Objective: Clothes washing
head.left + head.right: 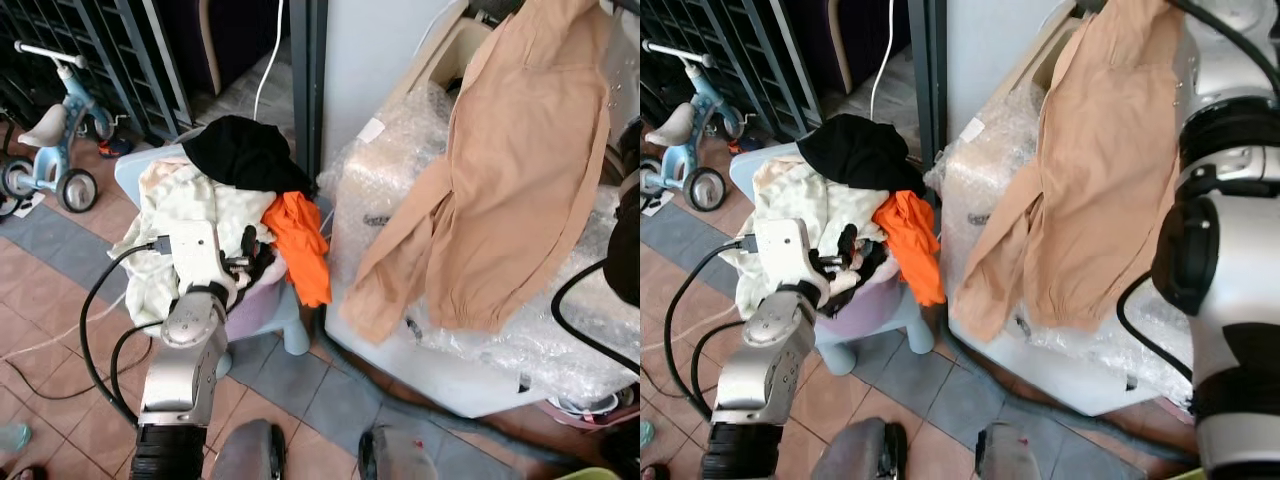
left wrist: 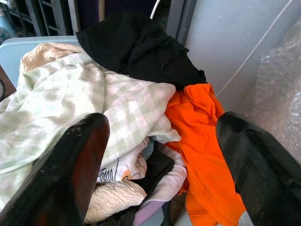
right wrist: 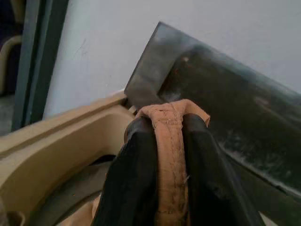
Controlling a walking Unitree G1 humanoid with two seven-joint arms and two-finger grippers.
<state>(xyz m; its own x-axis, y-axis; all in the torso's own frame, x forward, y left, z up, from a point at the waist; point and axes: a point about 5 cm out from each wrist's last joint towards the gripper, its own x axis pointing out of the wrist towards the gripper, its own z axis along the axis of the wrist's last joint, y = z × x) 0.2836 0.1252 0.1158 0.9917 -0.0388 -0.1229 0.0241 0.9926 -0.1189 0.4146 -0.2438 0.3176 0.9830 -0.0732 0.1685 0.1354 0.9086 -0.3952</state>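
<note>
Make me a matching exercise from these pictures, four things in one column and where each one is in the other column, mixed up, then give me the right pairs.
Things:
1. tan garment
2. black garment
3. orange garment
4. tricycle

Places:
A. on top of the laundry pile
B. standing on the tiled floor, at the far left
C. pinched in the right gripper, draped over the bubble-wrapped washing machine
D. hanging off the pile's edge, on the side toward the washing machine

Pairs: 1-C, 2-A, 3-D, 4-B

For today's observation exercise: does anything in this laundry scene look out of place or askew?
The orange garment spills off the heaped clothes pile, dangling over the edge. The right gripper pinches a tan garment, which hangs across the bubble-wrapped washing machine.
</note>
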